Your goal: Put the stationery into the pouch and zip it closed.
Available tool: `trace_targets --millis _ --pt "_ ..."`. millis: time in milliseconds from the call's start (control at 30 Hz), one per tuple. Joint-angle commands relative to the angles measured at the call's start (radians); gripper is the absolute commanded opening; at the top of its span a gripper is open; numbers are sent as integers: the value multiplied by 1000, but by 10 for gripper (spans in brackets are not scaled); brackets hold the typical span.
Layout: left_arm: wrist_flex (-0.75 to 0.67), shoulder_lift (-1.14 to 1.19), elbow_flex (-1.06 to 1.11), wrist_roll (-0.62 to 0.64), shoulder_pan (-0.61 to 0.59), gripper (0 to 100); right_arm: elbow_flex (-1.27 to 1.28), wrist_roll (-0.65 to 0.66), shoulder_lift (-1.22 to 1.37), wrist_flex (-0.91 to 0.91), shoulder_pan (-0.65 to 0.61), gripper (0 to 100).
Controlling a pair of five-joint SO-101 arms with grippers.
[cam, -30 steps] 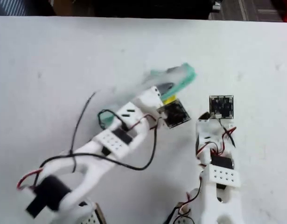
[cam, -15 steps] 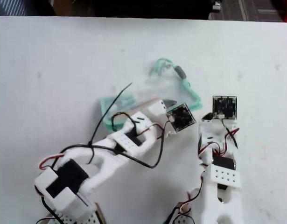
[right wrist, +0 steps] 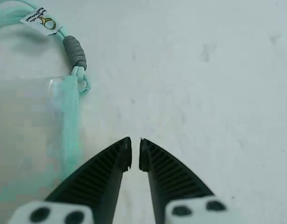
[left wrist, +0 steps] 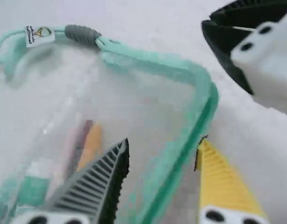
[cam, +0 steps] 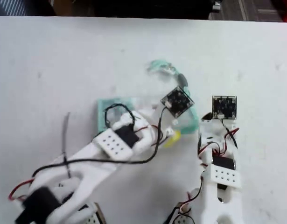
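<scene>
White table (cam: 50,56) bears one pouch (cam: 143,100), lying flat under the left arm's end and just beside the right's. It is clear soft film with a teal rim (left wrist: 157,63) and a teal cord (right wrist: 22,11) at one corner. I judge it light, floppy and slick on its face, likely to slide or buckle when pushed. The stiffer rim or the cord should give the surer hold, since the film would slip.

Left gripper (left wrist: 163,142) stands wide open astride the rim, grey finger over the clear face and yellow finger outside it, clamping nothing. Right gripper (right wrist: 134,142) is all but closed with a thin slit between its fingers. It is empty, over bare table just beside the pouch's end.

Count: one pouch, two grippers. Inside the pouch are at least two slim sticks (left wrist: 89,144), one orange and one pinkish, plus something teal. They are too blurred for a firm count.
</scene>
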Motion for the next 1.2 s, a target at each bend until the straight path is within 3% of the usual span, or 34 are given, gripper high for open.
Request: trace_targets --millis 0,133,233,300,433,567,667,900,1067,1167 --pt "244 -200 -61 20 68 278 -3 6 1 -15 10 26" --pt "313 -271 -63 11 81 284 -3 6 1 -12 12 26" --pt "431 -343 -87 -94 8 270 -3 6 1 -12 12 26" --pt "494 -420 -97 -144 -97 210 -3 6 1 -12 12 26" --pt "526 -581 -87 -121 -386 17 -3 6 1 -12 12 26" --pt "546 -647 -46 -64 -696 34 -3 6 1 -12 12 26" --pt "497 -608 14 -51 -840 25 -3 6 1 -12 12 26" --pt "325 -349 107 -51 -828 30 -3 6 1 -12 12 26" --pt "149 -137 91 -43 -789 28 -8 6 1 -1 12 26" --pt "112 -21 55 -43 -774 28 -38 6 8 56 13 26"
